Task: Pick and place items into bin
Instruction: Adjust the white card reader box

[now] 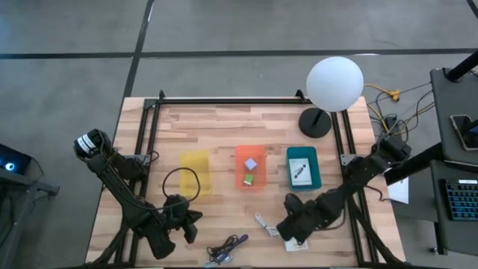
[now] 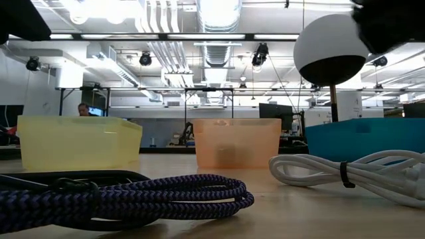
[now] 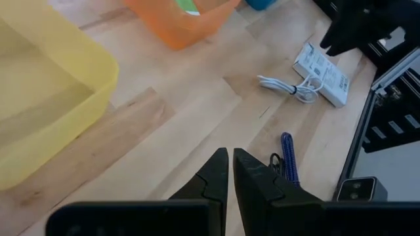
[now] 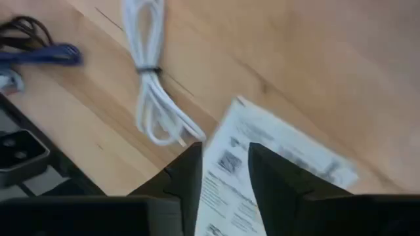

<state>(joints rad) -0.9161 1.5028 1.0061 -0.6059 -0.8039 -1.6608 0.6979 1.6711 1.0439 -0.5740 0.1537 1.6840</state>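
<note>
My right gripper (image 4: 223, 164) is open near the table's near edge. Its fingers stand on either side of one end of a flat white printed packet (image 4: 275, 154) that lies flat on the wood. A small whitish cable (image 4: 154, 98) lies beside the packet, and a dark coiled cable (image 1: 228, 248) lies by the near edge. My left gripper (image 3: 230, 167) is shut, hovers left of these and holds nothing. The orange bin (image 1: 251, 153) holds a lavender cube (image 1: 251, 163) and a green cube (image 1: 248, 179). A second packet (image 1: 299, 173) lies in the teal bin (image 1: 303, 153). My right gripper comes down on the packet's end (image 4: 226, 147) from above, one finger (image 4: 187, 174) on each side of it. Whether the fingers touch the packet, I cannot tell. The packet lies flat on the table.
A yellow bin (image 1: 194, 173) stands left of the orange one. A round white lamp (image 1: 334, 82) on a dark base stands at the far right corner. Black rails (image 1: 224, 101) frame the table. Bare wood lies between the bins and the near edge.
</note>
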